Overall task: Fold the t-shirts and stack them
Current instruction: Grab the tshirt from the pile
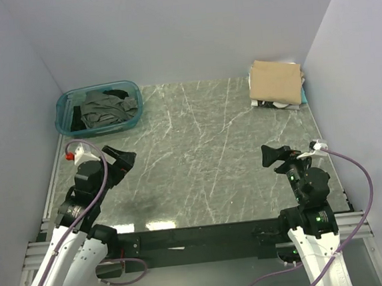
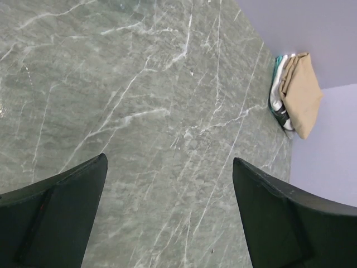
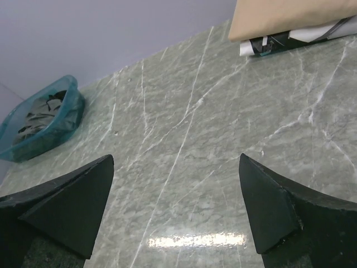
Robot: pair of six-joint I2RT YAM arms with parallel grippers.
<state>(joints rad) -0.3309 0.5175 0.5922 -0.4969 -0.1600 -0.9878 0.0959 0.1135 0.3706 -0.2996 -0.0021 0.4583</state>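
Observation:
A folded tan t-shirt (image 1: 276, 79) tops a stack at the table's far right corner, with white, black and teal shirts showing under its edges (image 1: 272, 104). The stack also shows in the left wrist view (image 2: 299, 95) and the right wrist view (image 3: 290, 17). A charcoal-grey t-shirt (image 1: 104, 108) and a black one (image 1: 77, 117) lie crumpled in the teal tub (image 1: 64, 102). My left gripper (image 1: 127, 159) is open and empty over the near left of the table. My right gripper (image 1: 270, 156) is open and empty over the near right.
The marble table (image 1: 199, 156) is enclosed by pale walls on three sides. The teal plastic tub stands at the far left corner and shows in the right wrist view (image 3: 67, 120). A purple cable runs along each arm.

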